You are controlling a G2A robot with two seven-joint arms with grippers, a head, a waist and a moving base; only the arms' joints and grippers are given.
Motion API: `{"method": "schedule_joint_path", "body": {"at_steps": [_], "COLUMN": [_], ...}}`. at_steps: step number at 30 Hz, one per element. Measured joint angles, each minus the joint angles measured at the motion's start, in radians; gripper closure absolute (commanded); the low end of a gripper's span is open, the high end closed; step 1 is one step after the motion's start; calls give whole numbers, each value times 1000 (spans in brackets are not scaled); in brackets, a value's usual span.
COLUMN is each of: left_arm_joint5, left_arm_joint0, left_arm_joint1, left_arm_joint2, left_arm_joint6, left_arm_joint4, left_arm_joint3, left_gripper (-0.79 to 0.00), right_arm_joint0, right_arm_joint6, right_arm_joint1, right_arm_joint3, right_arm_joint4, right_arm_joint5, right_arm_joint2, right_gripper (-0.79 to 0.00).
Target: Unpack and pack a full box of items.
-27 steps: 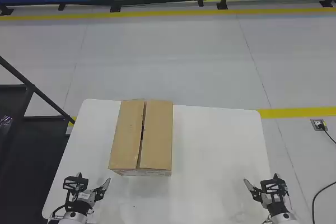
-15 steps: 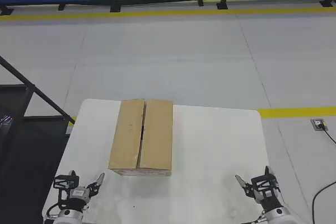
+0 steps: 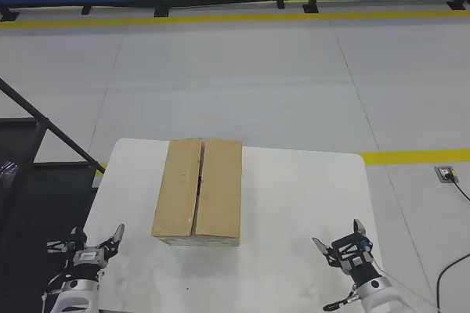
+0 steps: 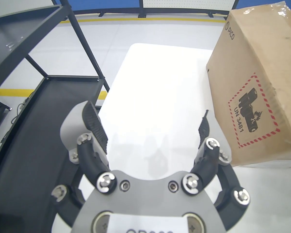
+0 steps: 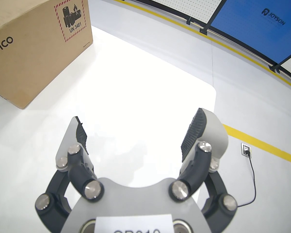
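Brown cardboard box (image 3: pixel 197 192), flaps shut, red-dashed label on its end, sits left of centre on my white desk (image 3: pixel 305 203). Left tool (image 4: pixel 146 113) and right tool (image 5: pixel 138 116) both gape wide, holding nothing.

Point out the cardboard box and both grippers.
cardboard box (image 3: pixel 219 188): top view, on a closed top flap.
left gripper (image 4: pixel 146 109): left wrist view, midway between its open jaws.
right gripper (image 5: pixel 138 114): right wrist view, midway between its open jaws.

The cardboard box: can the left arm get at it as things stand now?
Probably yes. The left gripper is open and holds nothing, and only bare table lies between it and the box.
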Motion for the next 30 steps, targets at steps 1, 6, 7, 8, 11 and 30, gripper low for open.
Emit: {"method": "schedule_joint_path", "body": {"at_steps": [1,6,7,8,11,30], "left_arm_joint5": [0,-2,0,3,9,-11], "left_arm_joint0": [0,-46,-75,-96,-168,-198], "left_arm_joint1": [0,-4,-5,-7,-16,-44], "left_arm_joint2": [0,30,50,70,138,293], "left_arm_joint6": [0,-38,-45,-45,-51,7], "left_arm_joint4": [0,-15,1,19,32,81], "left_arm_joint3": [0,10,22,35,94,129], "left_gripper": [-785,-785,-785,-785,-785,-785], "right_arm_joint0": [0,23,33,40,52,8], "right_arm_joint6": [0,-60,-69,-75,-92,-107], "right_arm_joint1": [0,-8,-9,-10,-13,-11], "right_arm_joint3": [0,22,29,34,41,43], "right_arm_joint4": [0,60,60,57,49,-12], "right_arm_joint5": [0,18,18,20,28,-39], "right_arm_joint2": [0,-16,-26,-32,-46,-27], "right_gripper": [-785,-785,-785,-785,-785,-785]}}
